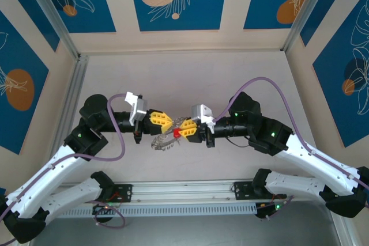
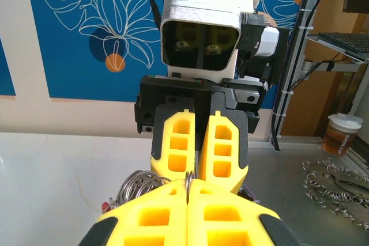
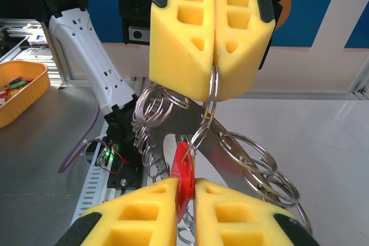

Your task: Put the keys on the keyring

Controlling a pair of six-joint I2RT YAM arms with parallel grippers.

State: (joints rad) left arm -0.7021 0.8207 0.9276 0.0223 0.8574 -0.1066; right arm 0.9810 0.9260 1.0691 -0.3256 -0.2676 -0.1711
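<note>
I have two claws, and they meet tip to tip over the middle of the worktop (image 1: 190, 79). They are a little nearer to its near edge than to its far edge.

My left claw (image 2: 188, 193) is pressed together. Its yellow fingers pinch the thin wire of the keyring (image 1: 163, 141). The rest of the keyring hangs down under the two claws as a silvery bunch of loops and little keys. I cannot tell if the bunch touches the worktop.

My right claw (image 3: 185, 184) is still a little open. It is around the red key (image 3: 183, 171), and the red head sticks up between the yellow fingers. The red key is tilted a bit.

From my right wrist camera I see the thin wire come down from my left claw and reach the top of the red key. It touches the key there or is just beside it. I cannot tell if the wire goes through the key.

From my left wrist camera, a cup (image 2: 340, 133) with a lid stands far off to the right. Some loose rings (image 2: 331, 185) lie on a grey surface near it. From my right wrist camera, an orange tray (image 3: 23, 93) sits off to the left with small things in it.
</note>
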